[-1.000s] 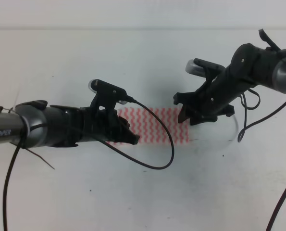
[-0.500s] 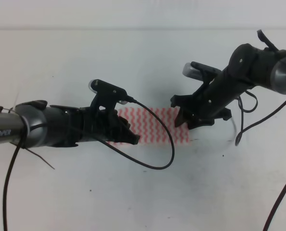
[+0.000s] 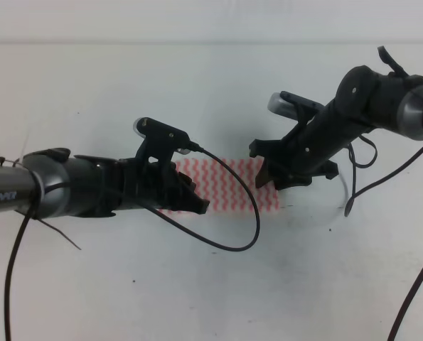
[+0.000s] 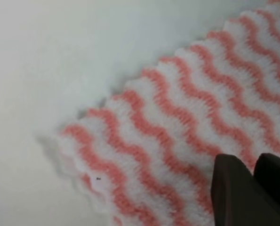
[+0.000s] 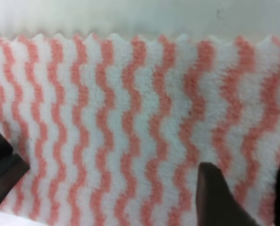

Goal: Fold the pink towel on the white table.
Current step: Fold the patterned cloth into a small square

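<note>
Pink towel (image 3: 229,186) flat on white table (image 3: 197,85) — both grippers low over it.

Bright, even light with faint shadows; both wrist views are blurred.

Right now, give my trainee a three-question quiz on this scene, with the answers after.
1. True or false: the pink towel lies flat on the white table.
2. Multiple choice: seen from above, where is the left end effector? A) over the towel's left end; B) off the table; C) over the towel's right end.
3. Fill in: the right wrist camera sees the towel's scalloped edge along the ___ of its picture.

Key: 1. True. 2. A; the right end effector is over the opposite end. 3. Top.
</note>
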